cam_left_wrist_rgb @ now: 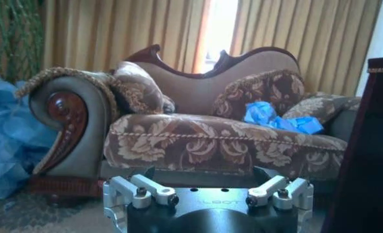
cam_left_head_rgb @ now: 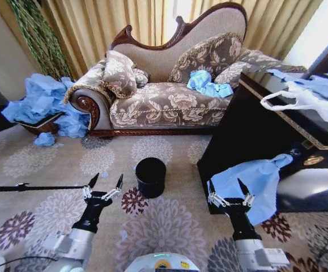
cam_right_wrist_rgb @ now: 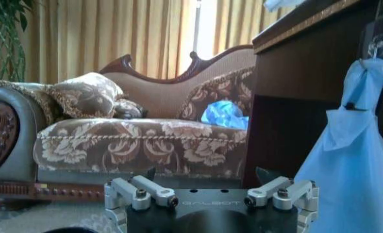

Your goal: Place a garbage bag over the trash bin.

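Note that nothing is done yet: the trash bin [cam_left_head_rgb: 150, 176] stands bare. Both the left gripper [cam_left_head_rgb: 105, 185] and right gripper [cam_left_head_rgb: 229, 191] are spread wide, empty.

At the right edge of the head view, the white bag [cam_left_head_rgb: 308, 102] and dark table [cam_left_head_rgb: 254, 130] are cut off. Both wrist views show the fingertips in frame; the sofa's [cam_left_wrist_rgb: 198, 136] left arm partly blocks the blue pile [cam_left_wrist_rgb: 7, 141].

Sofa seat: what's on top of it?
On the sofa seat: patterned cushions and a crumpled blue bag near its right end. Whatever sits under the cushions is covered.
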